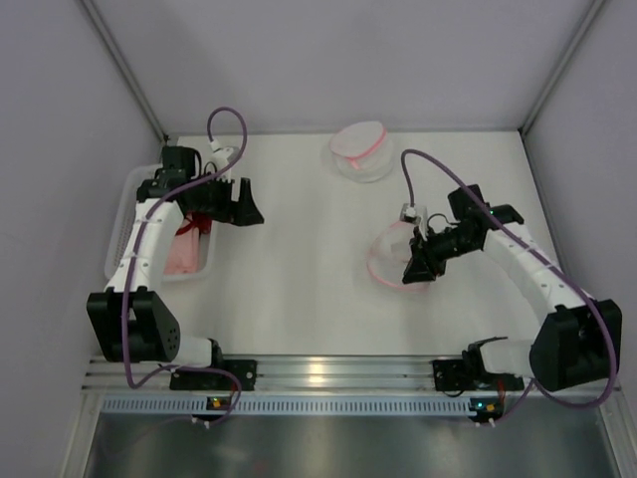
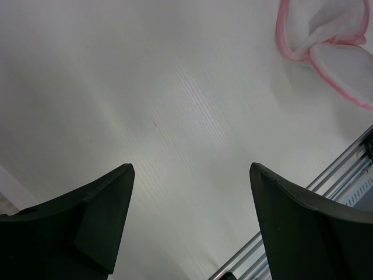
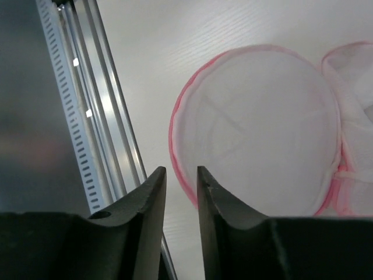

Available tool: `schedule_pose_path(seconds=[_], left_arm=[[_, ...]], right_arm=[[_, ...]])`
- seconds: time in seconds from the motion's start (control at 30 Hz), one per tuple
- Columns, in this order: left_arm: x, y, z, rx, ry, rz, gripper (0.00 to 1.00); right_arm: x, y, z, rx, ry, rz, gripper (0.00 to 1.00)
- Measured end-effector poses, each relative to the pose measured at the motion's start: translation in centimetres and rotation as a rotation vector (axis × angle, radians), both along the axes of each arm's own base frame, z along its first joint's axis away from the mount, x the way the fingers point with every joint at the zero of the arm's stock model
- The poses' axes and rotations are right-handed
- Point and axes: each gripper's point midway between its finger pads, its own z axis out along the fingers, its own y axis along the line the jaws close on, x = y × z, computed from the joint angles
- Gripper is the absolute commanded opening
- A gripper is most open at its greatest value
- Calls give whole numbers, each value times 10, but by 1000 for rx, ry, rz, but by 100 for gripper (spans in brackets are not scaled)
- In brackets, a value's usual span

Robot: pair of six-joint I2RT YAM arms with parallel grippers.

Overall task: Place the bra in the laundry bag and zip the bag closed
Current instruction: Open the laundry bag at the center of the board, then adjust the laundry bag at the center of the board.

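Observation:
A round white mesh laundry bag with a pink rim point(image 1: 386, 251) lies on the table right of centre. My right gripper point(image 1: 416, 269) hovers at its near rim. In the right wrist view the bag point(image 3: 262, 128) fills the right side, and the gripper point(image 3: 180, 170) has its jaws a narrow gap apart with table and the bag's edge in view between them; the pink rim runs just beside the right finger. The bra point(image 1: 184, 249), pink fabric, lies in a white tray at the left. My left gripper point(image 1: 247, 207) is wide open and empty point(image 2: 189, 169) above bare table, right of the tray.
The white tray point(image 1: 119, 234) stands at the table's left edge under the left arm. A second pink-rimmed mesh bag point(image 1: 360, 151) sits at the back centre. The aluminium rail point(image 1: 318, 373) runs along the near edge. Grey walls enclose the table.

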Motion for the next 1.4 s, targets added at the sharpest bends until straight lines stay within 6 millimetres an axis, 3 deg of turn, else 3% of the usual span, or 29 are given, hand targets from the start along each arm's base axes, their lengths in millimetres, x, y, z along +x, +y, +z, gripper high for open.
schedule_pose_path(seconds=[0.1, 0.23, 0.37, 0.5, 0.67, 0.8, 0.9, 1.0, 1.23, 1.4], left_arm=[[-6, -3, -4, -17, 13, -13, 85], [-14, -9, -6, -50, 26, -37, 84], [-19, -16, -6, -86, 40, -63, 83], [-24, -23, -6, -107, 47, -89, 82], [-33, -45, -8, -110, 58, -163, 81], [-41, -64, -13, -106, 80, -225, 81], [-47, -77, -19, -102, 106, -261, 81], [-54, -92, -30, -111, 147, -290, 80], [-89, -155, -77, -157, 374, -384, 81], [-84, -185, -103, -199, 472, -355, 81]], right_arm=[[-10, 2, 3, -29, -68, 29, 39], [7, 1, 9, -61, -109, -27, 44], [55, 2, 20, -97, -148, -113, 48], [124, 3, 19, -166, -173, -198, 50], [212, -8, 0, -244, -160, -301, 48], [250, -24, -24, -307, -148, -334, 46], [253, -35, -44, -359, -123, -304, 45], [243, -41, -60, -403, -91, -245, 46], [224, -50, -82, -469, -44, -134, 46], [214, -53, -92, -488, -35, -83, 33]])
